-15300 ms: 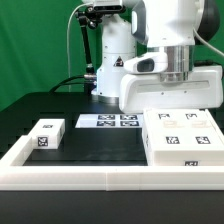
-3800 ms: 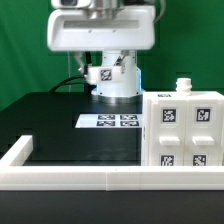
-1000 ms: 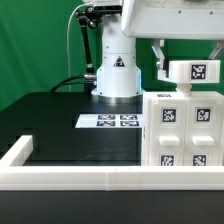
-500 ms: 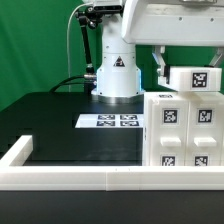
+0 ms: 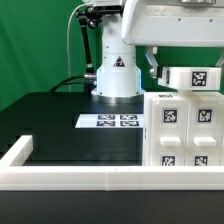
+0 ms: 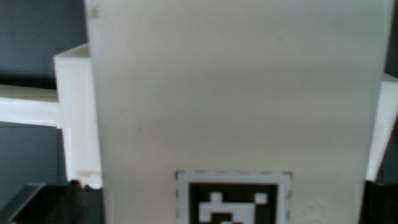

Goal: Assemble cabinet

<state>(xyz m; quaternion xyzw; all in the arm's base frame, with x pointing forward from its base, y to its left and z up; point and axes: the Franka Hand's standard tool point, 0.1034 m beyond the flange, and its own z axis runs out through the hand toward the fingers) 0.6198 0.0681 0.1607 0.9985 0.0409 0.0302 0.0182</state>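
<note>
Table (image 5: 55, 125): black and flat. It carries every part you see.
Arm (image 5: 115, 70): its base stands at the back, and its wrist reaches over the exterior view's right.
Shell (image 5: 185, 135): a large white box standing upright on the table at the exterior view's right. Four tags show on its front face.
Rail (image 5: 80, 178): long and low, running along the near edge, right in front of the shell.
Marker board (image 5: 108, 121): flat on the table, beside the shell.
Block (image 5: 195, 80): small and white, tag facing you, level and just above the shell's top. You cannot tell whether it touches.
Gripper (image 5: 190, 72): open around the block, which fills the wrist view between the fingers (image 5: 155, 68).
Handling: judge the block light, rigid and smooth. It is hard plastic that may slip or twist if pinched off-centre.
Hold: grip its flat side faces near the middle, and keep the tag uncovered.
Risk: the upright shell may tip or slide if you push it sideways.
</note>
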